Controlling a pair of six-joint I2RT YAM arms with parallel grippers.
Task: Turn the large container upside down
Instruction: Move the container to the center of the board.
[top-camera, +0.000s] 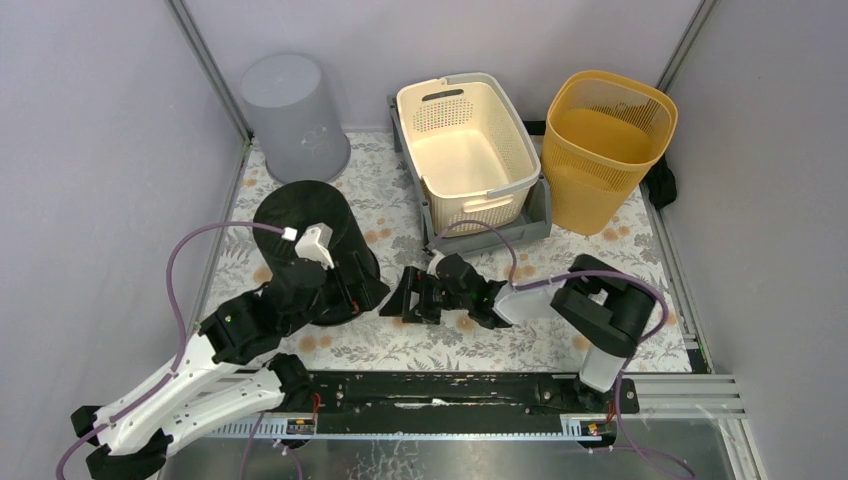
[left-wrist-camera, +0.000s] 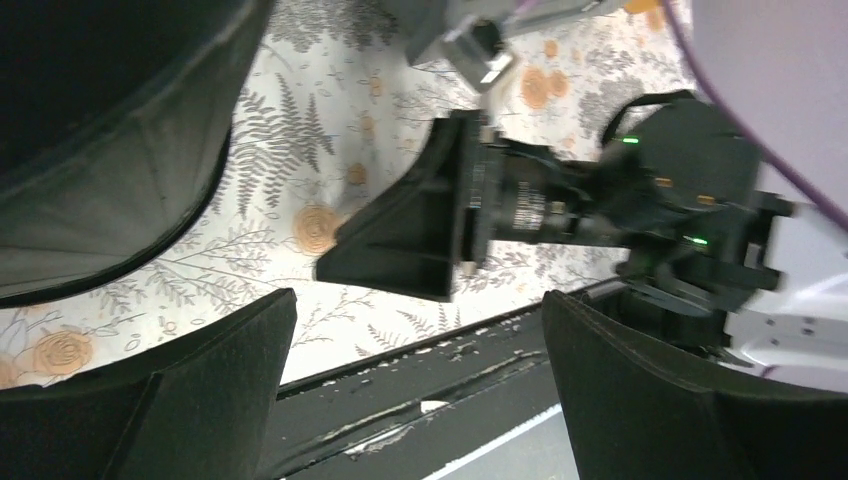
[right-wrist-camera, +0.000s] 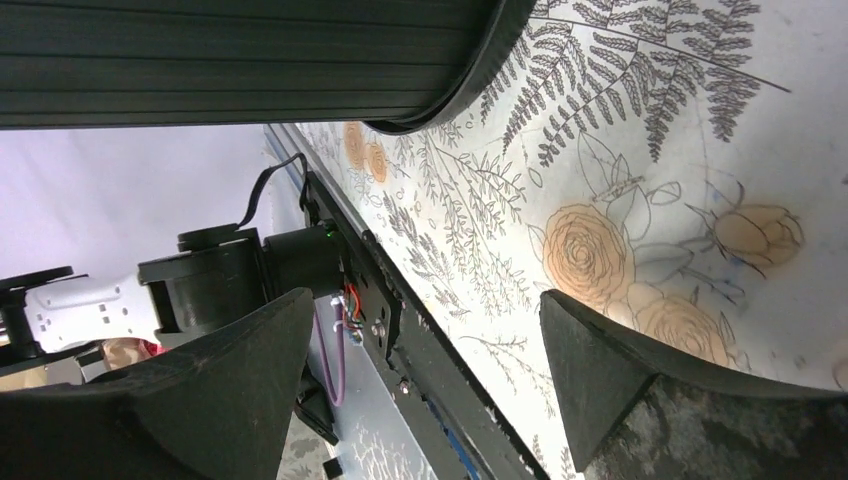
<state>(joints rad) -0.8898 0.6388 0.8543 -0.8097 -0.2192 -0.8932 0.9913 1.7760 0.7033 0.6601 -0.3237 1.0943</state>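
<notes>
Black plastic container (top-camera: 290, 205) sits rim-down on the flowery counter (top-camera: 470, 345); left tool (left-wrist-camera: 418, 300) and right tool (right-wrist-camera: 428, 298) both gape wide beside it.

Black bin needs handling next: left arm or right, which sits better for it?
Left. The left gripper, open and empty, is raised right beside the black bin, on its right side. The right gripper, also open, is low over the mat farther right, apart from the bin.
</notes>
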